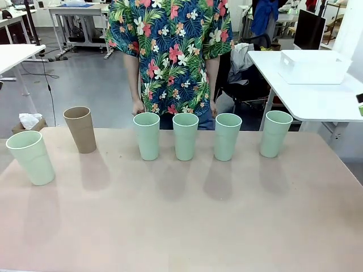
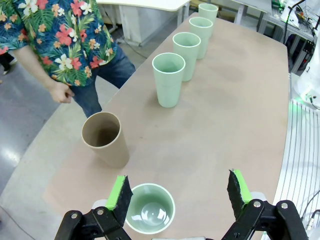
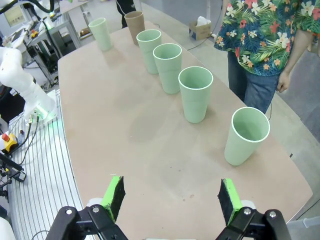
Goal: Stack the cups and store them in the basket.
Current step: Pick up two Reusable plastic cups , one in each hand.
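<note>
1. Front view: table first, near half bare, person standing at far edge, hands hanging by the rim.
2. White basket: parked on separate side table, far right, well apart from all cups.
3. Six cups, all upright, none nested. Row along far side: tan cup, then four mint. Sixth, end mint cup, set closer in at robot's left.
4. Left wrist view: left gripper spread wide, holding nothing. Below it, end mint cup seen between the fingers, nearer one pad, off-centre. No contact, as far as can be judged.
5. Right wrist view: right gripper spread wide too, empty. Nearest, right-end cup, ahead and off to one side, clear of the fingers.
6. Step in hand, judged: first pick, nothing stacked yet. Centre left gripper on end mint cup before closing. Clamp below rim, lightly. Lift straight, then lower plumb into tan cup. Tall and tapered, so likely to tip if nudged.
</note>
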Tool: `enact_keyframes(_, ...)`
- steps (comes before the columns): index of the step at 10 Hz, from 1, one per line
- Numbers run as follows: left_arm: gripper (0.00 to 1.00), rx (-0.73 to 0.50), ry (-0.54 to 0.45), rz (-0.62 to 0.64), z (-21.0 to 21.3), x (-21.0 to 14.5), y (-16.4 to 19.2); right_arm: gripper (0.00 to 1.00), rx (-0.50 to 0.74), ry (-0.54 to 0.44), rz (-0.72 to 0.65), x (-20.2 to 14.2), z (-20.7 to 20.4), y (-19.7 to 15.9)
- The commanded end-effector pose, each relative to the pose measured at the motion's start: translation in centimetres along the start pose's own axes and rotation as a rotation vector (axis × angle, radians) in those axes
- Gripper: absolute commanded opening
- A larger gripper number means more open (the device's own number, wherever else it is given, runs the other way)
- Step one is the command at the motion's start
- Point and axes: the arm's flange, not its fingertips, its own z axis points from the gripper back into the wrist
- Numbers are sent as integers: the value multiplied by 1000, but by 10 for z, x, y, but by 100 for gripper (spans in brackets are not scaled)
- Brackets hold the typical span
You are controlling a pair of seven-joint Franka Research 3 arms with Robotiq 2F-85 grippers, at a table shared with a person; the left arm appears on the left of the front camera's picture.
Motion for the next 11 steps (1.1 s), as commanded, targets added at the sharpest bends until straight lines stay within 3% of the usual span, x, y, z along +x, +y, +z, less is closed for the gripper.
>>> enact_keyframes(1, 100, -4, -14, -14, 1, 1, -1, 100, 4, -30, 10, 2, -1, -2)
enact_keyframes(11, 100, 0, 0, 0, 0, 0, 0, 100, 0, 0, 0, 0, 0, 0)
